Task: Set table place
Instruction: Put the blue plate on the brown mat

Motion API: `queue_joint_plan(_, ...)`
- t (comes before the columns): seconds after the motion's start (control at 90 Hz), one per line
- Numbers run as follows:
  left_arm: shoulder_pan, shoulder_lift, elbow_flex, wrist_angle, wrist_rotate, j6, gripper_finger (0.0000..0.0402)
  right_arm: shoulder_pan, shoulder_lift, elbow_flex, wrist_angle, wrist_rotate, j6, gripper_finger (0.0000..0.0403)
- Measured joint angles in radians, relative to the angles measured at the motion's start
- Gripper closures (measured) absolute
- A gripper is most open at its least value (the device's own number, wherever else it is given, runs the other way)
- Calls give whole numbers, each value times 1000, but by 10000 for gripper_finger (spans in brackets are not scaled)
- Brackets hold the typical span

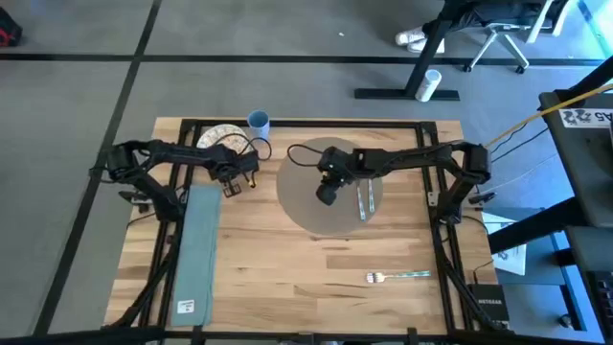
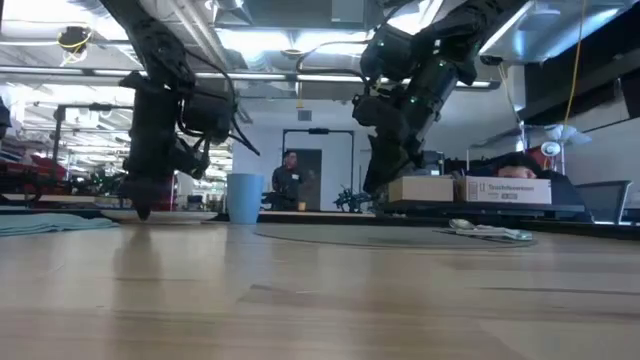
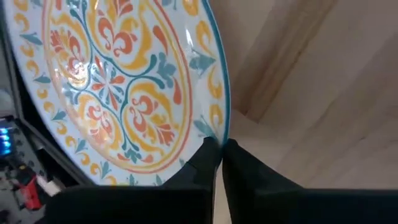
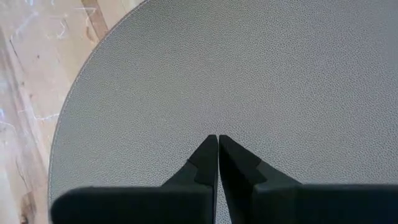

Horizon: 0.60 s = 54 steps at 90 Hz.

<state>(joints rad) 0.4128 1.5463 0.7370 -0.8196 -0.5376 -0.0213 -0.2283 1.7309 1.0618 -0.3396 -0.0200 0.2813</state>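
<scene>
While the placemat [image 1: 330, 192] already lies on the table [image 1: 287, 278], the left gripper [image 3: 221, 146] pinches the plate [image 3: 118, 87] rim. The right gripper [image 4: 217, 140] hovers pressed together; fork [image 1: 397, 277] and napkin [image 1: 196, 244] remain unplaced.

Bright, even overhead light fills the room, ceiling strip lights [image 2: 270, 45] glare white in the low view, the near wooden surface [image 2: 320, 300] blurs softly, and the patterned plate [image 3: 118, 81] carries faint sheen.
</scene>
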Motion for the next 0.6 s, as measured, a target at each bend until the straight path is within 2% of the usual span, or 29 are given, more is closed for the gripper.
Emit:
queue_joint_plan(0.278,-91,-9,49,-115,13,-98,400,0,0,0,0,-16,0,403)
queue_joint_plan(0.6,-187,-105,115,-192,19,-195,400,0,-7,0,-3,-33,-1,403)
